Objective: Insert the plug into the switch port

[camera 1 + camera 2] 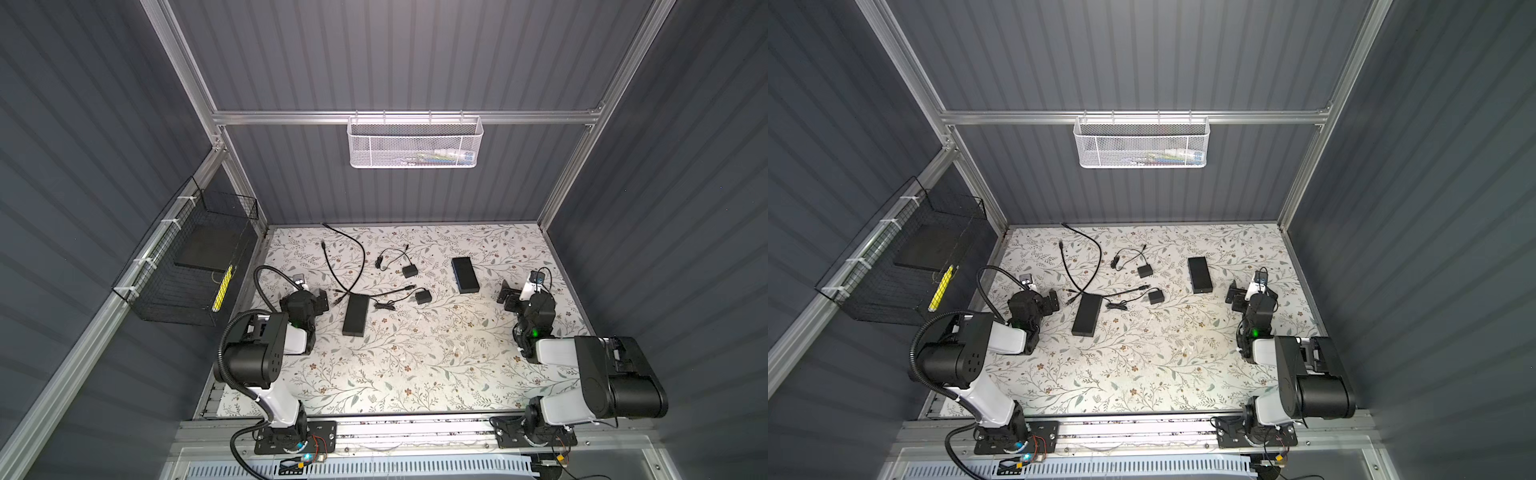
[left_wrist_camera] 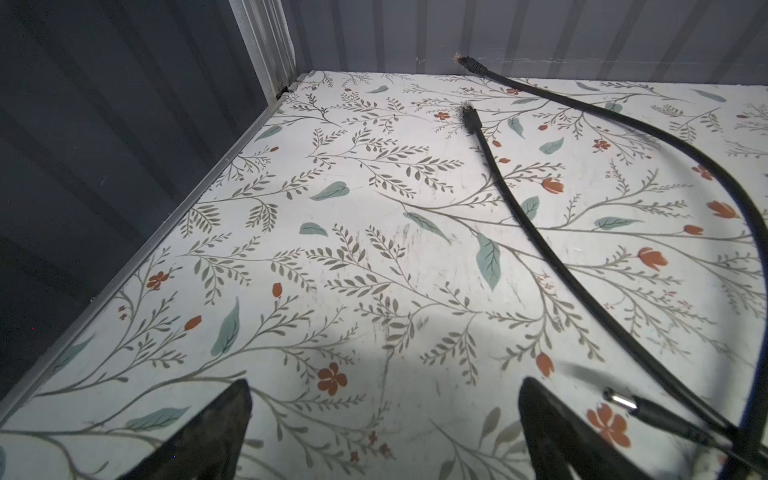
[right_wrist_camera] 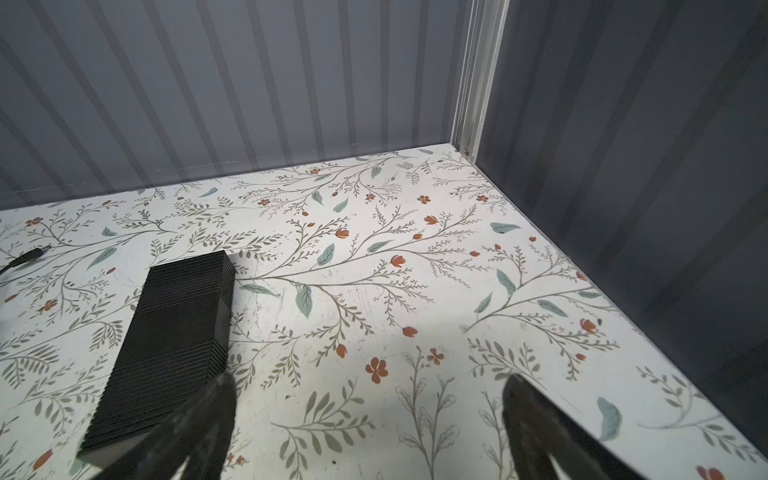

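Both arms sit low by the side edges of the tabletop (image 1: 415,365), nothing picked up yet. Left fingers (image 2: 216,432) are spread wide & empty, only floral print between them. Right fingers (image 3: 540,432) same: wide apart, holding nothing.

The plug (image 2: 469,113), a squarish network type w/ a clear tip, lies toward the far left corner on a thick black cable (image 2: 517,210). The cable's other end (image 2: 469,64) is at the far edge, by the wall. The switch (image 1: 356,314), a flat matte-black box, lies left of centre near the left fingers. A 2nd switch (image 3: 166,340) w/ a ribbed top lies toward the right edge, near the right fingers.

Risks, my read:
- **Wrong lead.** Lots of leads here. Two small adapters (image 1: 409,271) trail thin wires w/ shiny barrel tips (image 2: 621,401) right by the switch, so a wrong grab is easy.
- **Cable drag.** It looks stiff & looped. Lift one end and the curve may drag the thin wires or twist the plug off line.
- **Sliding switch.** The box looks light and the print looks slick. Push w/o the other arm bracing and it'll prob slide.
- **Port side.** Ports can't be made out from here, so which face to aim at is unclear.
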